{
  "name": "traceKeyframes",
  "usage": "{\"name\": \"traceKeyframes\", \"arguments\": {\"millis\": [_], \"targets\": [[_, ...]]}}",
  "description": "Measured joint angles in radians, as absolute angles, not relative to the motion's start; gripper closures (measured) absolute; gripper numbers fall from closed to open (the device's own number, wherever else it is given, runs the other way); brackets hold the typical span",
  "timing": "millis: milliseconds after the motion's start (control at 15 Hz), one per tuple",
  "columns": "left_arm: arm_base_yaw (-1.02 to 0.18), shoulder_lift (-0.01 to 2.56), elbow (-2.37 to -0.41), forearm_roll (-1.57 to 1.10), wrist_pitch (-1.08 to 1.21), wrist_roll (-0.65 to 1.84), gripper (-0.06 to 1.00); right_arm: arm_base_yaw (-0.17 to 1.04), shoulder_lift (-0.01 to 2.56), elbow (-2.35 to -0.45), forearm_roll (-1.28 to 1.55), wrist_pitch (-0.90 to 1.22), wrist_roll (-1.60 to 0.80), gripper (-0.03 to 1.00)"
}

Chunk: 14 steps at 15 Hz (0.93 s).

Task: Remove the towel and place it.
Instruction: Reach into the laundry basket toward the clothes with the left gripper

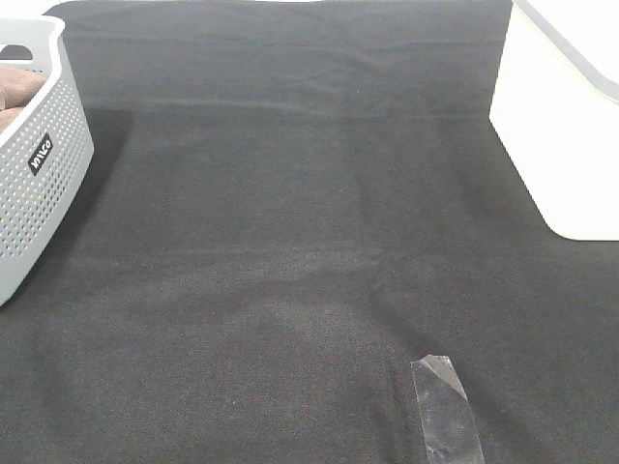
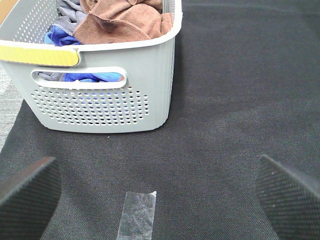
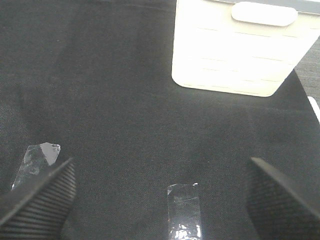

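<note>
Both hands are empty. Your left gripper [image 2: 157, 172] has its jaws spread wide with nothing between them, and the right gripper [image 3: 160, 170] is just as wide over the bare black cloth [image 1: 290, 242]. Your towel [image 2: 125, 22] sits bunched on top of the grey basket [image 1: 48, 184], upper left of the overhead frame, only a brown sliver showing at that edge. This looks like the left arm's job. Come in over the rim, drop onto the highest brown fold and pinch only that, because a blue cloth [image 2: 62, 37] beside it could ride along. Lift straight up until the hem clears. The white bin [image 1: 561, 145], upper right, may be your drop.
</note>
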<state>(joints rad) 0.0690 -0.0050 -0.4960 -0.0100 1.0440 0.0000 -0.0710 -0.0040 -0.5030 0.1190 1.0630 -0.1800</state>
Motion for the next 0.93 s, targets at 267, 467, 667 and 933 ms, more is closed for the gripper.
{"name": "traceKeyframes", "arguments": {"millis": [267,467,667,933], "targets": [[0.069,-0.005,-0.496,-0.010,1.044,0.000,-0.05,-0.071,-0.004,-0.503,0.119,1.063,-0.180,0.11],[0.069,-0.005,-0.496,-0.010,1.044,0.000,-0.05,-0.071,-0.004,-0.503,0.119,1.063,-0.180,0.11],[0.069,-0.005,-0.496,-0.010,1.044,0.000,-0.05,-0.071,-0.004,-0.503,0.119,1.063,-0.180,0.11],[0.069,-0.005,-0.496,-0.010,1.044,0.000,-0.05,-0.071,-0.004,-0.503,0.119,1.063,-0.180,0.11]]}}
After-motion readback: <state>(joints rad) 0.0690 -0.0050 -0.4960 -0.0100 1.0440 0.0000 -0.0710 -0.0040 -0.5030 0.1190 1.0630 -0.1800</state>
